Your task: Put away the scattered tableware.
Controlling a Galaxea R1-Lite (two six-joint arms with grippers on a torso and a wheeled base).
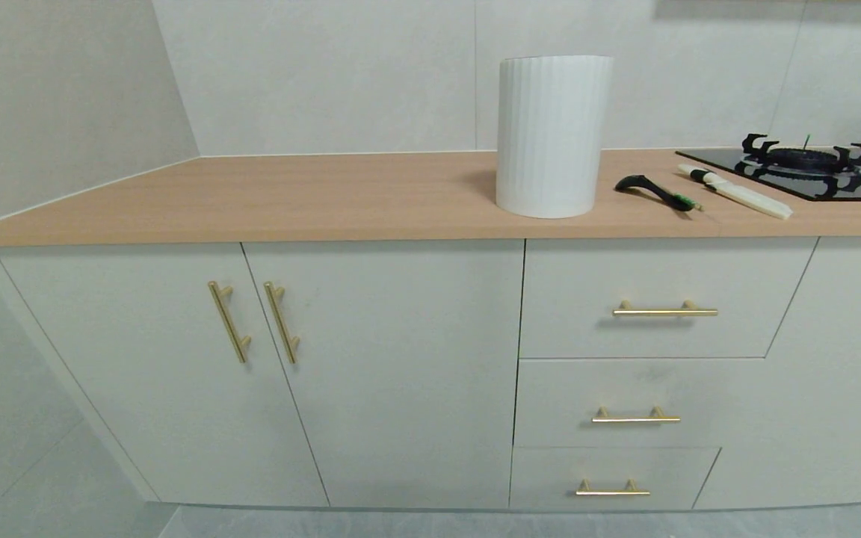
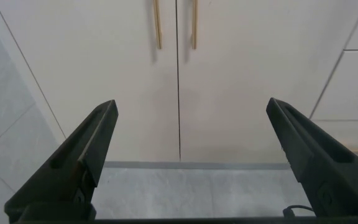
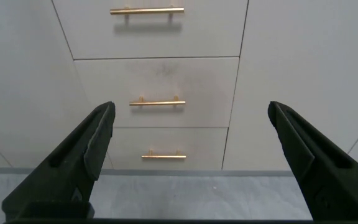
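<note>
On the wooden countertop (image 1: 326, 198) stands a tall white ribbed holder (image 1: 552, 136). To its right lie a black-handled utensil with a green tip (image 1: 658, 192) and a white utensil with a dark band (image 1: 735, 191). My left gripper (image 2: 191, 115) is open and held low in front of the double cabinet doors (image 2: 179, 81), with nothing between its fingers. My right gripper (image 3: 191, 115) is open too, low before the stack of drawers (image 3: 157, 87), and holds nothing.
A black gas hob (image 1: 812, 168) sits at the counter's far right. Below the counter are two doors with gold handles (image 1: 255, 323) and three drawers with gold pulls (image 1: 664, 310). A tiled wall closes the left side, and grey floor (image 2: 191, 193) lies under both grippers.
</note>
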